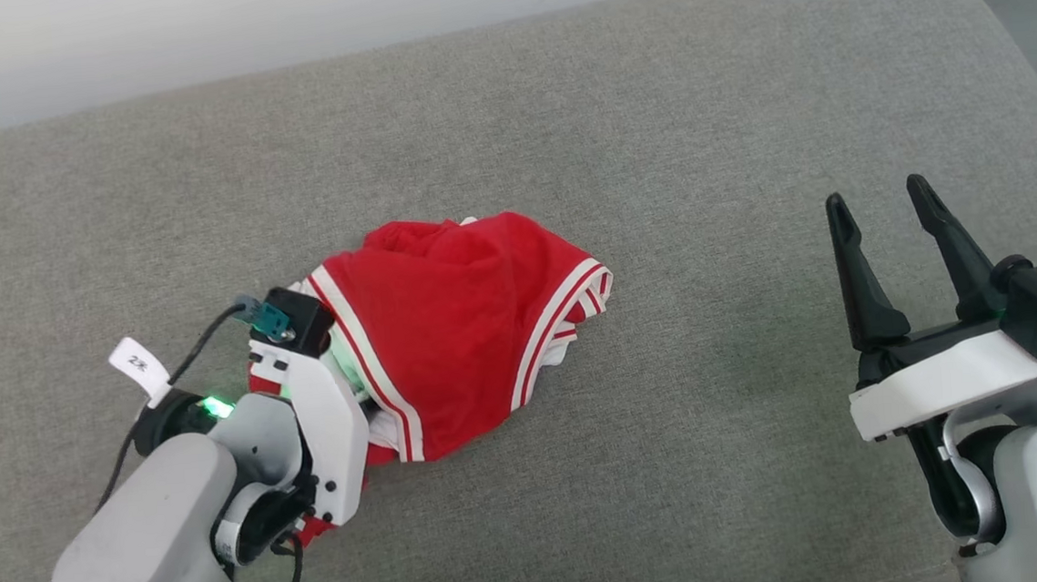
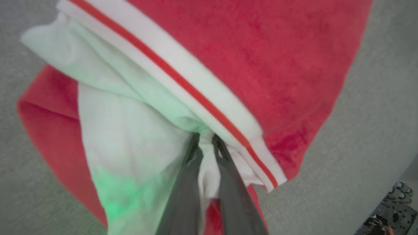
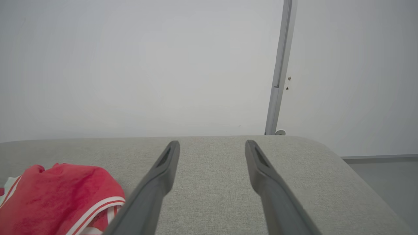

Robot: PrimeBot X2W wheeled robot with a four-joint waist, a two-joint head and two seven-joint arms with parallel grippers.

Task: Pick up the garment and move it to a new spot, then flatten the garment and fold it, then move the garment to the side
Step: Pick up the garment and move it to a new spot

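One garment [image 1: 462, 331], bright red, crumpled in heap at centre-left of head view, resting on grey cushion [image 1: 652, 117]. Paired white stripes edge its folds. White sleeve panel bunched at its lower left, faint green glow on it. Left gripper [image 2: 205, 139] at lower left, jaws nearly closed, pinching fold of white fabric. Right gripper [image 1: 877, 193] at lower right, jaws spread wide, holding nothing, well apart from garment.
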